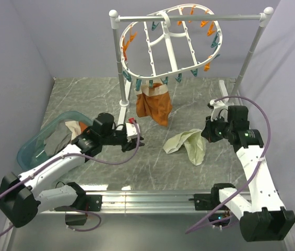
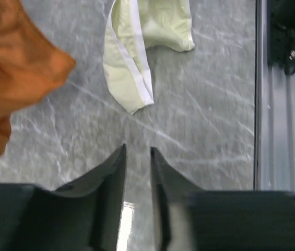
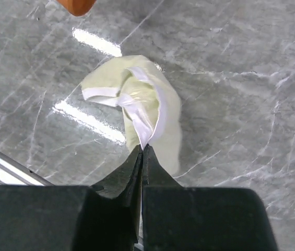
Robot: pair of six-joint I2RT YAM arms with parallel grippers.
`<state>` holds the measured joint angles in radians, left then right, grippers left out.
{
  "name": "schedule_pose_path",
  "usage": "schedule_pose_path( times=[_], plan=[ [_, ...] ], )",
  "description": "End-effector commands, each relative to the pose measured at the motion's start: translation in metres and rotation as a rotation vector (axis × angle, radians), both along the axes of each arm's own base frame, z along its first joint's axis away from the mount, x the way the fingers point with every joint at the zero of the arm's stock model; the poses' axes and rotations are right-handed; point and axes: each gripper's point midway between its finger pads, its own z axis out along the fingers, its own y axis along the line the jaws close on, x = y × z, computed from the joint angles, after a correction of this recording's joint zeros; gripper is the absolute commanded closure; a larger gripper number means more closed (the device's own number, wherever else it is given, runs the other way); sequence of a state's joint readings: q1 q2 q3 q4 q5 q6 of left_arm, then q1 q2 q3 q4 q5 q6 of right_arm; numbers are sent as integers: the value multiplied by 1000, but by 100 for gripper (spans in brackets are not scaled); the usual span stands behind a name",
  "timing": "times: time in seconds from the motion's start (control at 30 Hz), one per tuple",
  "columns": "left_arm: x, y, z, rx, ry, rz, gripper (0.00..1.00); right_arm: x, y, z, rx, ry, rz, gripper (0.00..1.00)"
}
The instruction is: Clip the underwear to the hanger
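The pale cream-yellow underwear [image 1: 187, 143] hangs crumpled from my right gripper above the grey marble table, right of centre. My right gripper [image 1: 207, 132] is at its right edge; in the right wrist view my right gripper [image 3: 143, 149] is shut on the white trim of the underwear [image 3: 137, 102]. My left gripper [image 1: 137, 140] hovers left of it, open and empty; the left wrist view shows the left gripper [image 2: 137, 151] with a narrow gap, the underwear [image 2: 137, 47] ahead. The white oval hanger [image 1: 170, 44] with orange and teal clips hangs from the rail.
An orange-brown garment [image 1: 154, 104] hangs clipped under the hanger, also in the left wrist view [image 2: 11, 68]. The white rail stand [image 1: 121, 63] spans the back. A teal basket [image 1: 48, 138] with clothes sits at left. An aluminium rail [image 1: 147, 198] runs along the near edge.
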<state>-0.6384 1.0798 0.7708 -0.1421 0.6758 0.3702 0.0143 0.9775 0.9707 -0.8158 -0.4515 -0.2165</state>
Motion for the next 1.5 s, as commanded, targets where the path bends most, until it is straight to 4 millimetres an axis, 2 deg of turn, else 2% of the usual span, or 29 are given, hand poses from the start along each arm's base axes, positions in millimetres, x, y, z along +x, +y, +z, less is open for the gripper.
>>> schedule_pose_path(
  times=[0.0,0.03,0.1,0.13,0.17,0.2,0.27,0.3,0.37,0.4,0.47,0.5,0.57,0.77,1.03,1.13,1.17,1.3,1.33,1.4,1.47],
  plan=[
    [8,-29,7,-55,-27,43,65,9,-9,-22,-60,59,11,100],
    [1,-36,-8,-30,-49,41,64,9,-10,-30,-64,86,15,100],
    [1,-49,-20,-9,-184,-15,65,10,-9,-43,-57,131,18,100],
    [-6,-56,-31,10,-212,-57,66,13,-8,-45,-53,127,20,100],
    [-6,-61,-34,16,-241,-84,66,14,-9,-49,-53,133,15,100],
    [-2,-67,-49,59,-288,-128,67,16,-9,-50,-56,134,11,100],
    [4,-77,-50,50,-364,-151,68,20,-12,-53,-67,130,0,100],
    [7,-80,-60,73,-435,-198,66,21,-17,-54,-64,134,-14,100],
    [10,-87,-64,88,-566,-252,63,22,-19,-55,-59,140,-15,100],
    [13,-89,-77,110,-576,-270,59,22,-20,-57,-60,147,-18,100],
    [20,-97,-82,129,-614,-292,56,24,-21,-56,-52,148,-26,100],
    [23,-100,-96,156,-621,-309,54,25,-22,-55,-48,147,-30,100],
    [27,-108,-96,149,-663,-333,53,28,-23,-52,-44,139,-36,100],
    [30,-125,-125,176,-745,-394,50,32,-32,-49,-35,148,-60,100],
    [41,-148,-134,174,-790,-391,50,35,-38,-48,-32,154,-60,100],
    [44,-151,-141,186,-790,-394,56,37,-40,-47,-28,153,-56,100],
    [44,-151,-142,186,-788,-394,64,37,-40,-49,-27,159,-56,100],
    [40,-149,-135,155,-792,-384,83,39,-42,-46,-34,146,-52,100],
    [40,-149,-132,144,-782,-374,87,39,-42,-44,-37,145,-48,100],
    [41,-148,-113,114,-759,-341,93,40,-45,-36,-56,114,-33,100],
    [37,-139,-95,106,-654,-314,100,34,-53,-25,-93,80,-27,100]
  ],
)
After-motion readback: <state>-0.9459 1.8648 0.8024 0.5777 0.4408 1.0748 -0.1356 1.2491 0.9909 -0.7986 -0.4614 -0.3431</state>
